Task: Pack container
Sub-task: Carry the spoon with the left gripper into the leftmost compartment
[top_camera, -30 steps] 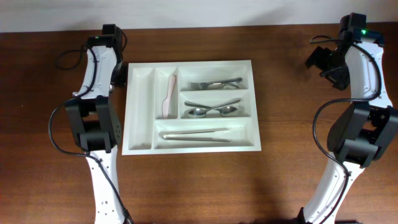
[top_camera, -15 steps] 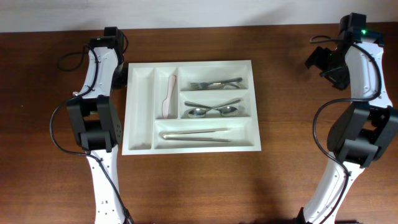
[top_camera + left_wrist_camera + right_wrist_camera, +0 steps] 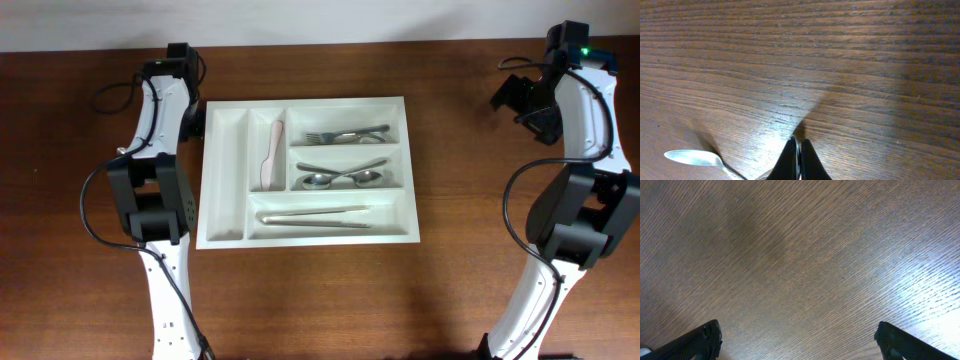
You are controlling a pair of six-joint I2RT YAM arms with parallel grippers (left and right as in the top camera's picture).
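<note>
The white cutlery tray lies mid-table. It holds forks, spoons, a pink utensil and long metal pieces. Its leftmost slot is bare. My left gripper is beside the tray's upper left corner. In the left wrist view it is shut just above the wood, with only a thin bright sliver between the pads. A loose spoon lies on the table to the left of the fingers, apart from their tips; the arm hides it from overhead. My right gripper is open over bare wood.
The table's far edge runs just behind both wrists. Both arm bases stand at the near edge, left and right of the tray. A cable loops beside the left arm.
The left gripper's jaws have closed. The left wrist has come down slightly. The right arm and the tray's contents have not moved.
</note>
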